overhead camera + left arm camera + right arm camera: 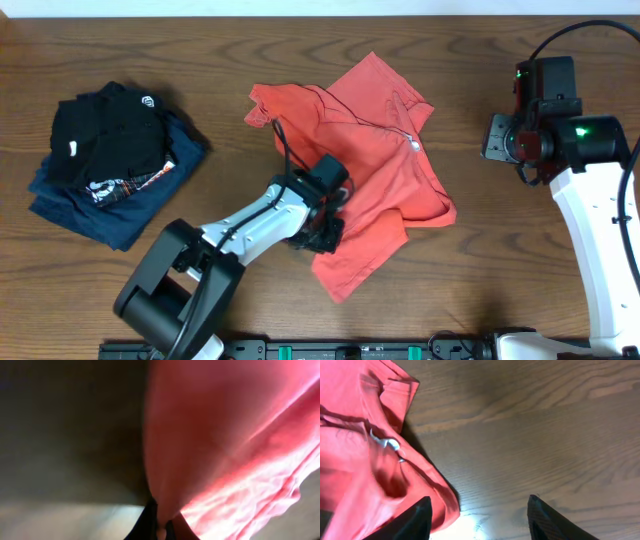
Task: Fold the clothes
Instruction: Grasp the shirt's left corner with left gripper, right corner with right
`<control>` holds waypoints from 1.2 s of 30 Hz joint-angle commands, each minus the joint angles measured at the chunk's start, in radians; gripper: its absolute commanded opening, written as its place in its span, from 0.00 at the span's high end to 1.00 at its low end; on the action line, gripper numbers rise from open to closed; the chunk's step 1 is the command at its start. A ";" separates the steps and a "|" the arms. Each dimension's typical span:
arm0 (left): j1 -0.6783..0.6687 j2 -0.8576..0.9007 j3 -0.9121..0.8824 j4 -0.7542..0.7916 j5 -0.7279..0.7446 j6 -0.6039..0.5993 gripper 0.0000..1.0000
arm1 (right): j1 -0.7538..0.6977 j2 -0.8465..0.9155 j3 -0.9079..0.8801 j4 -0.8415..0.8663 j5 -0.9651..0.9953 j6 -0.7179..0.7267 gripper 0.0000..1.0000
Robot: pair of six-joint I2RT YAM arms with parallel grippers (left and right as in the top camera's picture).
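Barely visible, left pincer amid blurred T-shirt cloth.

The surface under me is dark brown wood, grain plain to see, smooth, with a pale sheen where light strikes near my right claw. Its fingers look black and matt, perhaps plastic. The shirt is soft coral-red cloth, matt and creased; up against my left claw it glows pink and finely wrinkled. My right arm wears a white, smooth, slightly glossy shell. The pile is dark matt cloth.
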 commanded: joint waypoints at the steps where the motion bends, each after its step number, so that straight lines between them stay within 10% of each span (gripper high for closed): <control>1: 0.067 -0.081 0.024 -0.126 -0.114 0.004 0.94 | -0.006 -0.008 0.007 0.003 -0.032 -0.037 0.44; 13: 0.582 -0.591 0.039 -0.385 -0.297 -0.170 0.94 | 0.042 0.193 -0.004 0.018 -0.409 -0.302 0.47; 21: 0.626 -0.657 0.035 -0.377 -0.289 -0.170 0.95 | 0.162 0.408 -0.004 0.031 -0.598 -0.315 0.39; 36: 0.626 -0.641 0.027 -0.387 -0.289 -0.169 0.94 | 0.326 0.536 -0.004 0.286 -0.450 0.130 0.43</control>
